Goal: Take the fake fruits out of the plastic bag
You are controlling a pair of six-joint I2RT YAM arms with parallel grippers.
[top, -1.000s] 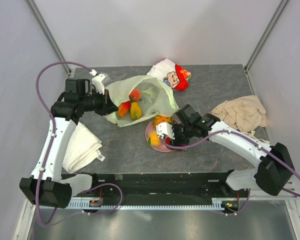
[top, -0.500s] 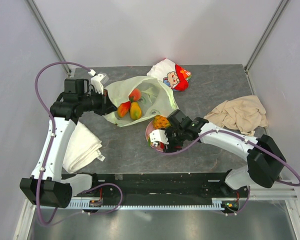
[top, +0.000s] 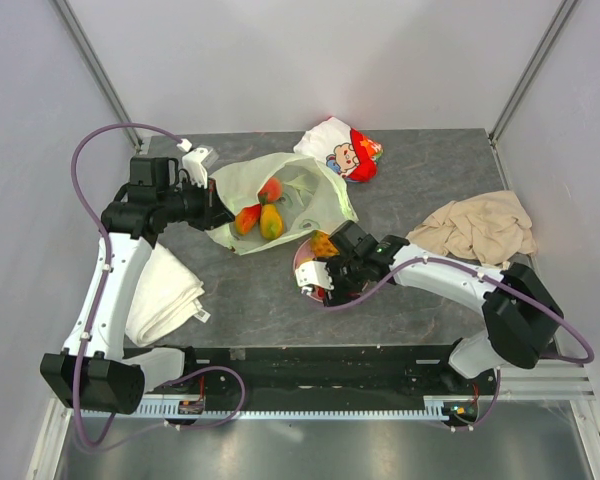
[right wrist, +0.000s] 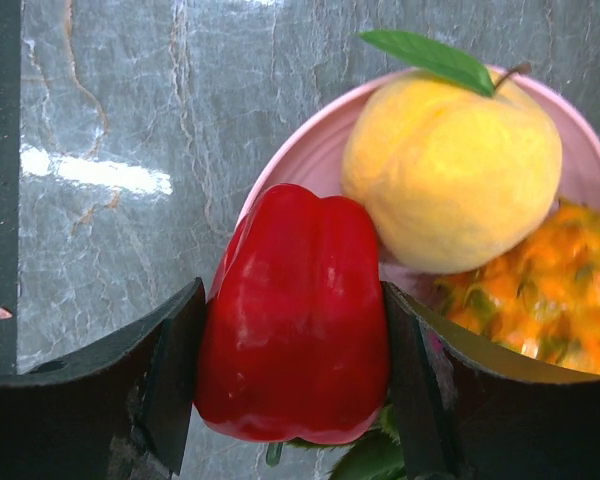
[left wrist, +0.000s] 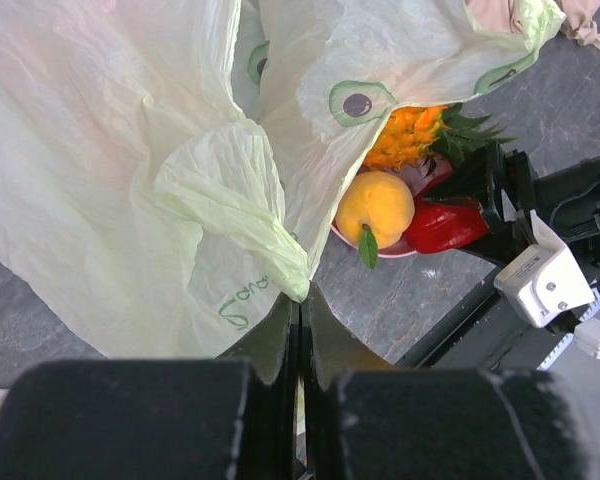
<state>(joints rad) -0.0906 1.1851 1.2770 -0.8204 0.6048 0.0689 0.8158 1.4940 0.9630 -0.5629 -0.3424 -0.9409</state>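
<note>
Roughly halfway: pepper at the plate, three fruits in the bag

Nearest the bases, the right gripper [right wrist: 292, 385] has its jaws clamped on the pepper [right wrist: 295, 300], one finger against each flank. It holds the pepper across the rim of the plate [right wrist: 315, 150], beside the peach [right wrist: 450, 170] and the pineapple [right wrist: 530, 290] that lie there. That placement suggests a drop-off: the plate serves as the collecting spot, and the pepper goes to the one bare part of it. Whether the pepper rests on the rim or hangs just above it I cannot tell. Opening too early could let the glossy fruit roll onto the table [top: 430, 180].

Further out on the left, the left gripper [left wrist: 300, 300] has its jaws pressed together on a twisted fold of the bag [left wrist: 110, 150]. The likely reason is to hold the thin film up and keep the mouth spread toward the right arm, so one arm anchors while the other fetches. Inside the bag sit the mango [top: 271, 222] and two reddish fruits [top: 248, 217], touching one another and well apart from the plate. My guess is that these remain to be lifted out, so the task is about half done.

A white towel [top: 165, 290] lies near the left arm and a beige cloth [top: 480, 228] to the right. At the far edge sits a cartoon pouch [top: 345, 150], just beyond the bag. None of these plays any part.
</note>
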